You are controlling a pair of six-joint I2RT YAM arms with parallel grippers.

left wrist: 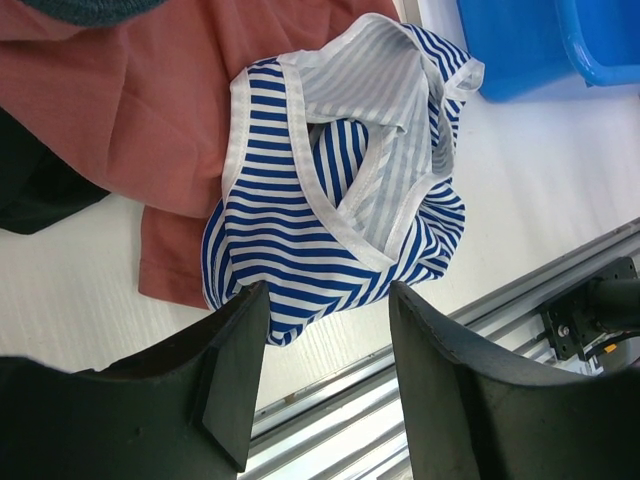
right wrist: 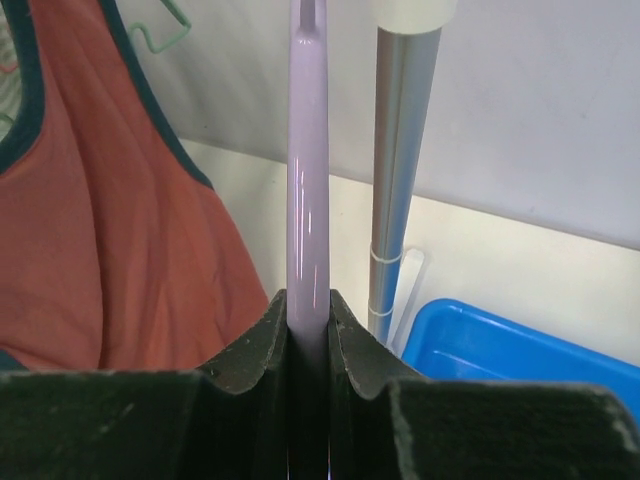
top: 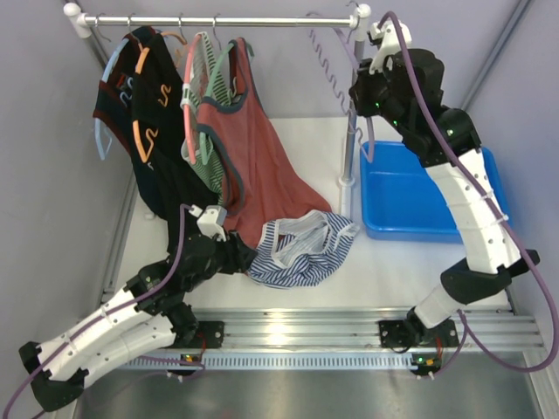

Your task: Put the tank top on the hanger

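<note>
The navy-and-white striped tank top (top: 304,249) lies crumpled on the white table, partly over the hem of the rust-red top. In the left wrist view it (left wrist: 340,190) fills the middle. My left gripper (top: 248,258) is open above its near edge, and its fingertips (left wrist: 328,300) hover clear of the cloth. My right gripper (top: 357,89) is up by the rack's right post, shut on the pale lilac hanger (top: 329,63). In the right wrist view the hanger's arm (right wrist: 307,180) rises straight out from between the closed jaws of my right gripper (right wrist: 308,300).
A clothes rail (top: 218,19) holds dark tops, a green-striped top and a rust-red tank top (top: 253,153). The rack post (right wrist: 395,190) stands right beside the hanger. A blue bin (top: 419,196) sits at the right. An aluminium rail (top: 349,327) runs along the near edge.
</note>
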